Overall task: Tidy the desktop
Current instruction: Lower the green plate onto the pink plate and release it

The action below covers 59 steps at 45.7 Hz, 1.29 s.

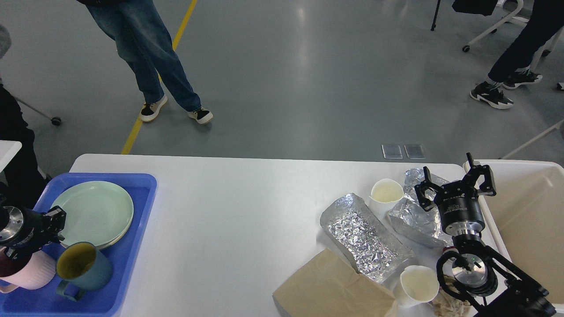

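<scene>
The large white rectangular table [229, 229] with rounded corners fills the lower half of the view, its middle bare. At its right edge stands a cream plastic bin [520, 167], partly past the frame. On the left end lies a blue plastic tray [136, 207] holding a pale green round plate [94, 213] stacked on another plate, a teal mug with a yellow inside [81, 266] and a pink ribbed mug [31, 275]. Near the right front corner lies a flat brown paper bag [330, 286], touching a crumpled silver foil sheet [363, 235]; a second foil piece [412, 218] lies just beside it, toward the bin. Two white paper cups stand here, one [386, 193] between the foils, one [416, 284] beside the bag. The right hand [454, 187] hovers over the second foil, fingers spread apart, holding nothing. The left hand [50, 220] sits over the tray by the plate; whether it is open I cannot tell.
</scene>
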Each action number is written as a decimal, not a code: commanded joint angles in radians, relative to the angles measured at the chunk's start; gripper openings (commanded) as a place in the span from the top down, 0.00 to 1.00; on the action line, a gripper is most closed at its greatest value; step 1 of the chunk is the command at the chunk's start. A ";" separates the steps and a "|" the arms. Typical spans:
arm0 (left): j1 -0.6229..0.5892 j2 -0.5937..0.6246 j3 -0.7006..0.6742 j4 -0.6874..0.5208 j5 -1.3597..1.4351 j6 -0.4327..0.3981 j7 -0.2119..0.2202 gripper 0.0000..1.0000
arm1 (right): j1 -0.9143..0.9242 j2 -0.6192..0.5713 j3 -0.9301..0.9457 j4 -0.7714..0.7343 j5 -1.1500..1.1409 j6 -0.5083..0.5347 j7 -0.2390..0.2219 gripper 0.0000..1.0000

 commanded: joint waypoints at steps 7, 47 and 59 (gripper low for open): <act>0.005 -0.003 -0.001 0.000 0.002 0.059 -0.001 0.08 | 0.000 0.001 0.000 0.000 0.000 0.000 0.000 0.00; 0.005 0.008 -0.001 -0.007 -0.003 0.159 -0.004 0.10 | 0.000 0.001 0.000 0.000 0.000 0.000 0.000 0.00; -0.024 0.015 -0.002 -0.007 -0.003 0.153 -0.007 0.07 | 0.000 -0.001 0.000 0.000 0.000 0.000 0.000 0.00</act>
